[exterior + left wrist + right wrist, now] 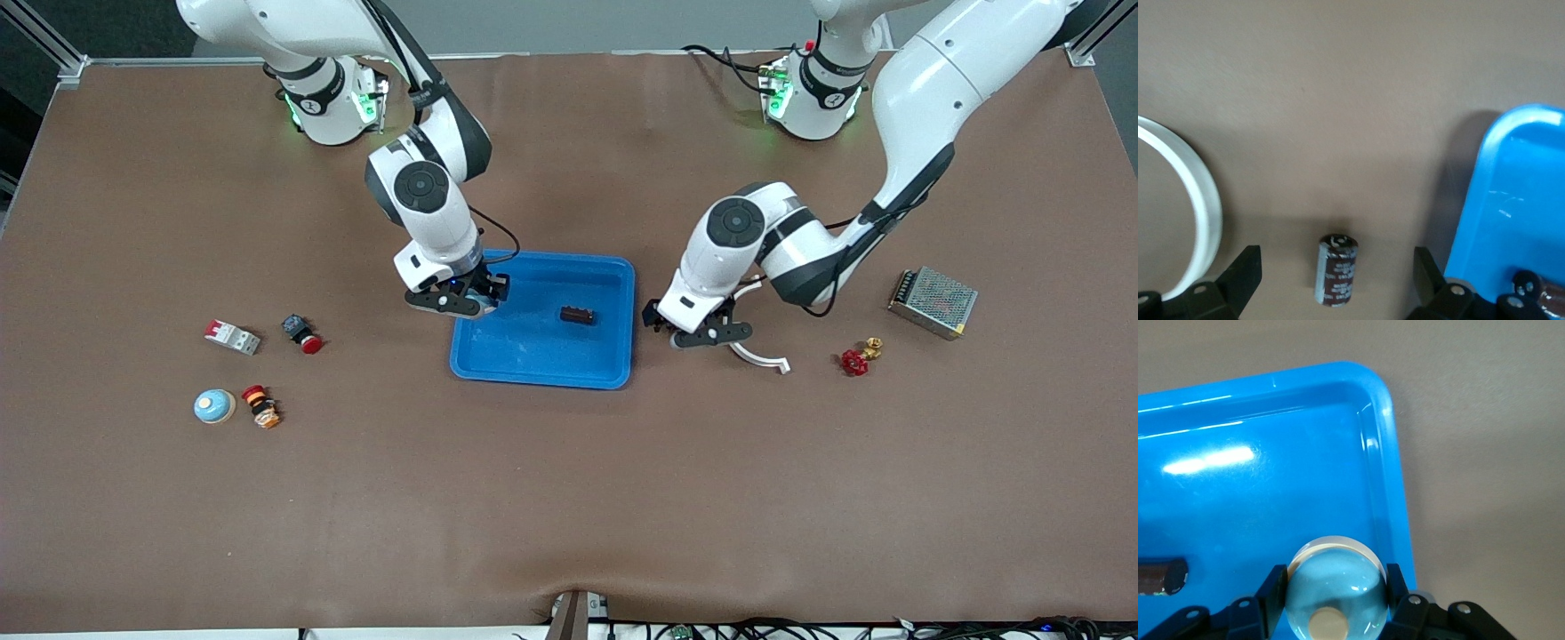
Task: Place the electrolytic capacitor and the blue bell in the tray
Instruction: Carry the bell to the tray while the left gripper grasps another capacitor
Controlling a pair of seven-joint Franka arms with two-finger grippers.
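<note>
Tray (533, 356), bright blue, shallow, rimmed, lay mid-table between the two claws, with a dark brown block (578, 315) lying in it. Right gripper (462, 300) hung over the tray's edge at the right arm's end, its fingers (1275, 590) clamped on the blue bell (1335, 587), a pale blue dome with a cream button that was held above the tray floor just inside the rim. Left gripper (702, 333) hung low over the bare table just beside the tray's rim at the left arm's end, fingers (1245, 270) spread wide apart and holding nothing. Silver mesh-covered box (933, 301) sat well away from the left claw, toward the left arm's end. White curved strip (760, 357) lay just beside the left claw, on the side away from the tray. Second blue domed bell (214, 406) rested well apart from the right claw, toward the right arm's end, with three small parts around it. Red-handled valve (858, 358) lay past the white strip from the left claw. Electrolytic capacitor (1337, 269), a dark brown cylinder on its side on the table, lay directly beneath the left claw, between its spread fingers and untouched by them.
</note>
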